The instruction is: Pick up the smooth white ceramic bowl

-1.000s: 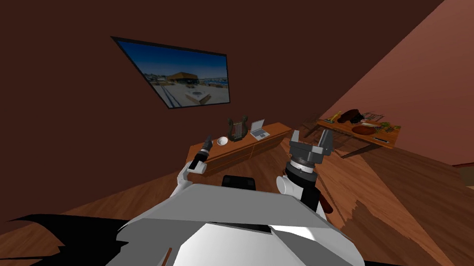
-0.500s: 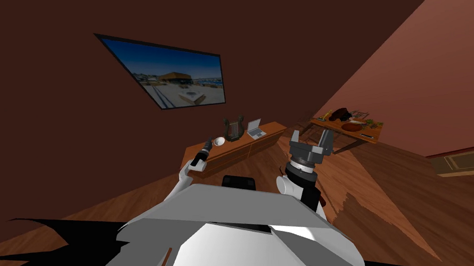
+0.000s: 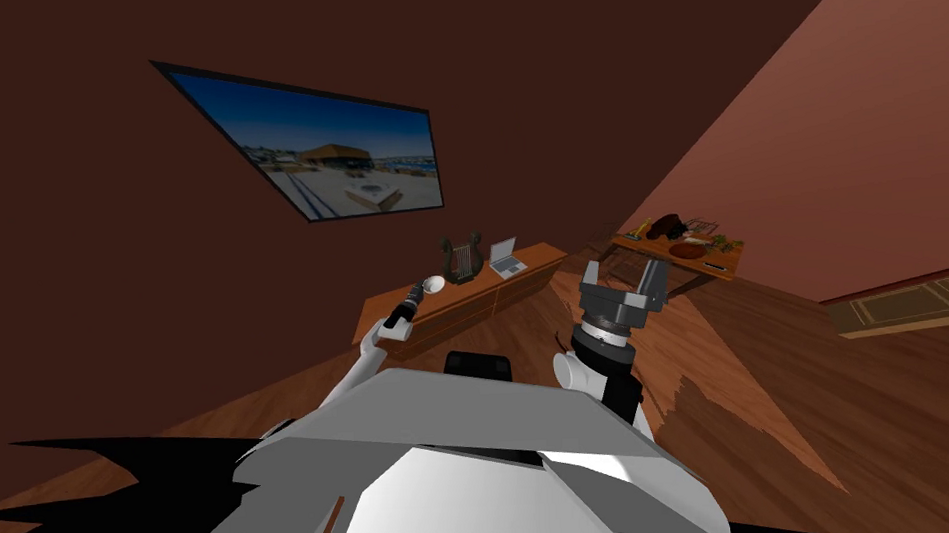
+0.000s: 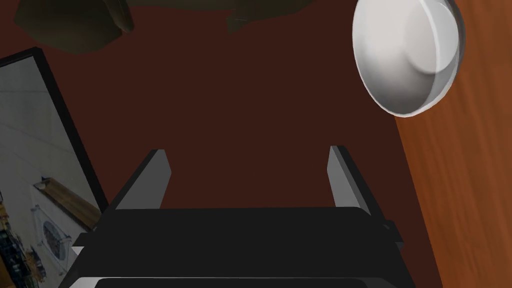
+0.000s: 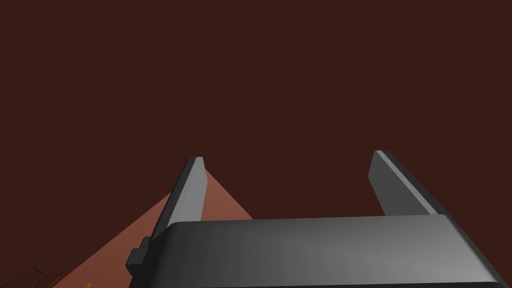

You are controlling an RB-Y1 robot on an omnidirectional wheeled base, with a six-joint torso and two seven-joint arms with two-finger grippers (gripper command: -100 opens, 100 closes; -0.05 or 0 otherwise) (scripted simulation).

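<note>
A small white bowl (image 3: pixel 433 282) sits on the left end of a low wooden sideboard (image 3: pixel 484 296) against the dark wall. My left gripper (image 3: pixel 421 290) is stretched out towards it and reaches its near side. In the left wrist view the left gripper (image 4: pixel 247 165) is open with only dark wall between its fingers; the bowl (image 4: pixel 407 55) lies ahead of the tips and off to one finger's side, resting on the wooden top (image 4: pixel 465 190). My right gripper (image 3: pixel 623 275) is raised in front of my chest, open (image 5: pixel 287 170) and holding nothing.
A dark harp-shaped ornament (image 3: pixel 460 257) and an open laptop (image 3: pixel 505 259) stand on the sideboard beyond the bowl. A framed picture (image 3: pixel 328 155) hangs above. A wooden table (image 3: pixel 723 263) with several items stands at the right wall. Wood floor lies between.
The whole head view has shifted, so I have moved: sideboard, picture and table slid left. My left gripper now sits closer to the bowl. The right gripper holds its pose.
</note>
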